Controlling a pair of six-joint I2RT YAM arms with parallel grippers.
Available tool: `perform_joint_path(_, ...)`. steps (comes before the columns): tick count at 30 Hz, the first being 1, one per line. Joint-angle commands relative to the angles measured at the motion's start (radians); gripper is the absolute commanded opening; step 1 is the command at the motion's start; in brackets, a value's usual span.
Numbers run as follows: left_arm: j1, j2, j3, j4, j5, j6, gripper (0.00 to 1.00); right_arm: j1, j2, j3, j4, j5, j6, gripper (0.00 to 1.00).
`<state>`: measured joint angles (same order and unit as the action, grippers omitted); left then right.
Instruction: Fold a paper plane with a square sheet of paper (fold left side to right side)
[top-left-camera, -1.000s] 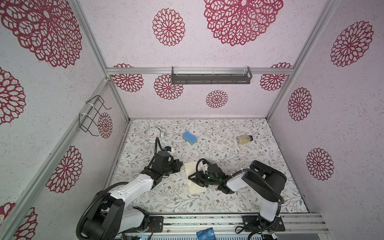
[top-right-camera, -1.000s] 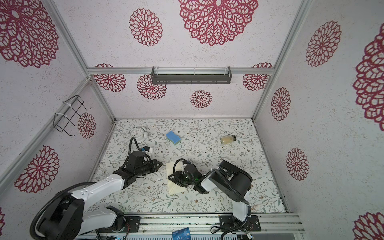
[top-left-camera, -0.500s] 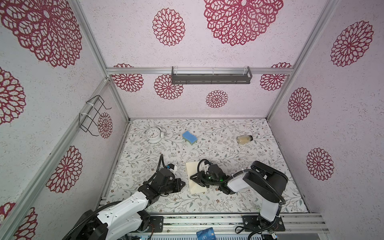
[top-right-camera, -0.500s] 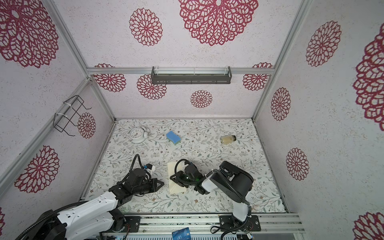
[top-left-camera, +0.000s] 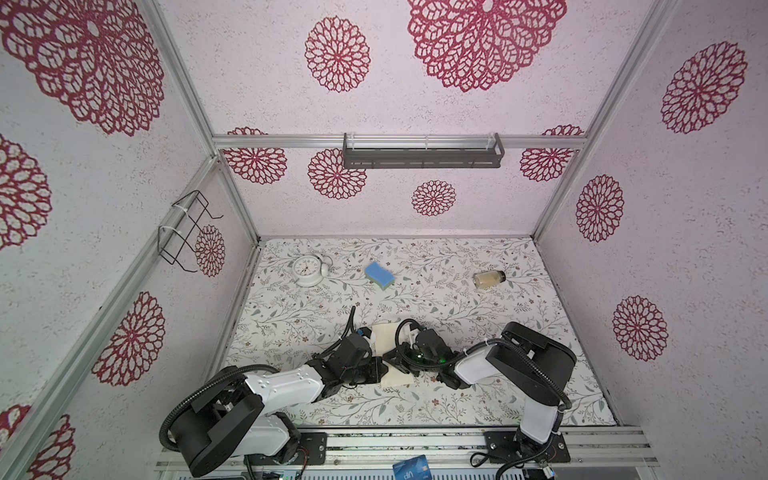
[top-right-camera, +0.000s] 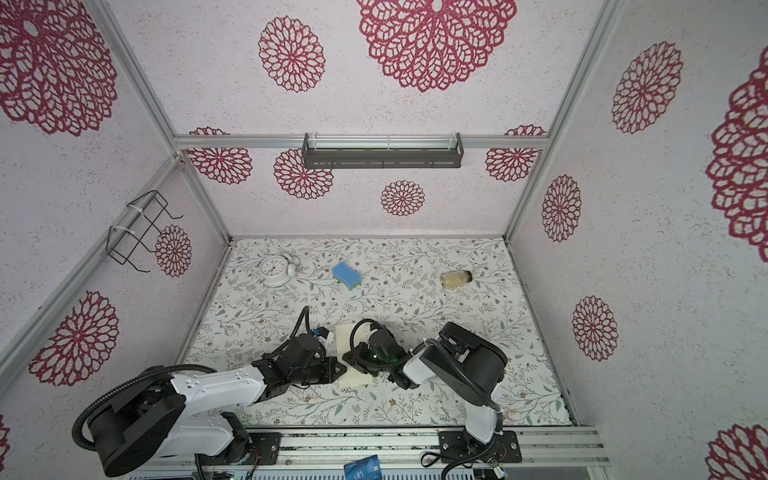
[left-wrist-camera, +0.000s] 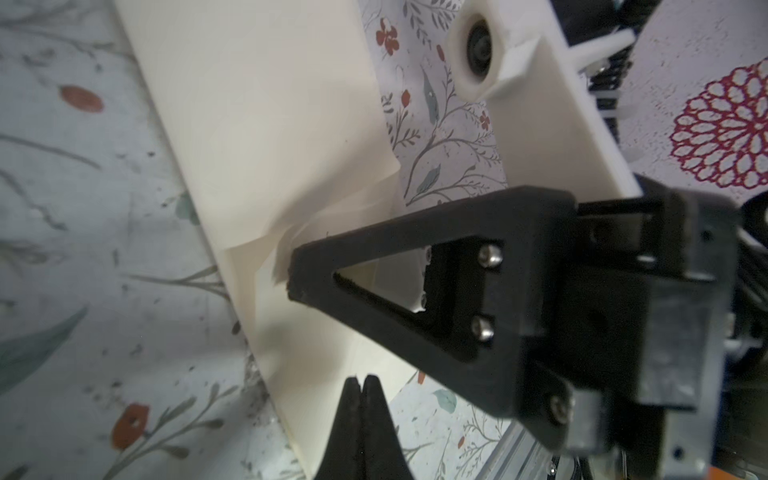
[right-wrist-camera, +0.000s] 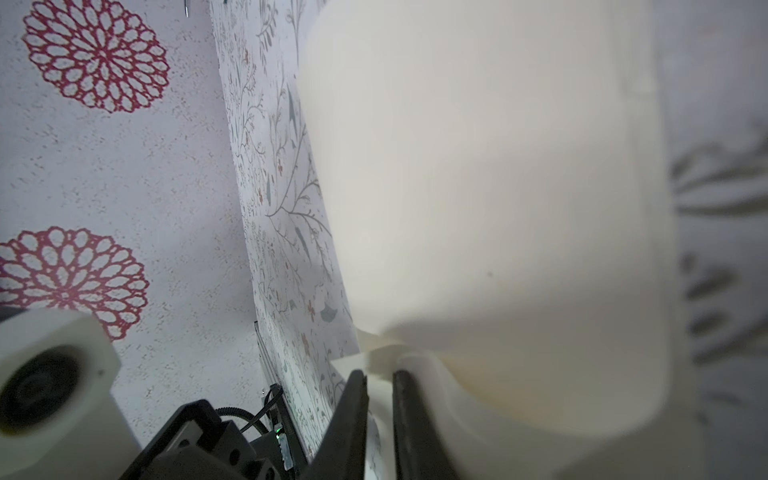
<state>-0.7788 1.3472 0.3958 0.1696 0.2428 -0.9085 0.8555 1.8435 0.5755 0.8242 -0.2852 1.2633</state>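
The square sheet of paper (top-left-camera: 383, 337) (top-right-camera: 344, 332) lies partly folded on the floral table near the front middle, cream and layered; it also fills much of both wrist views (left-wrist-camera: 266, 124) (right-wrist-camera: 478, 187). My left gripper (top-left-camera: 379, 369) (top-right-camera: 341, 368) (left-wrist-camera: 362, 380) is shut, with its tips over the paper's near edge and nothing between them. My right gripper (top-left-camera: 389, 360) (top-right-camera: 348, 358) (right-wrist-camera: 380, 376) faces it from the right. Its jaws stand a narrow gap apart around a raised, curling flap of the paper. One right fingertip (left-wrist-camera: 293, 282) touches that lifted flap. No paper plane shape shows.
A white alarm clock (top-left-camera: 306, 270), a blue sponge (top-left-camera: 379, 275) and a small jar (top-left-camera: 489, 278) lie across the back of the table. A blue card (top-left-camera: 409, 469) sits on the front rail. A wire basket (top-left-camera: 183, 232) hangs on the left wall.
My left arm swung back toward the front and then right, bringing its shut gripper to the paper's near edge. The right jaws narrowed around the paper flap without shifting place.
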Motion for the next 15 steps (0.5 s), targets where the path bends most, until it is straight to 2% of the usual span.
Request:
perform_joint_path(1, -0.010, 0.026, 0.013, 0.052, -0.015, 0.007, 0.00, -0.002, 0.001, -0.023, -0.128, 0.061, -0.005, 0.17)
perform_joint_path(15, -0.013, 0.103, -0.007, 0.067, -0.026, 0.009, 0.00, 0.000, -0.001, -0.026, -0.128, 0.060, -0.007, 0.16)
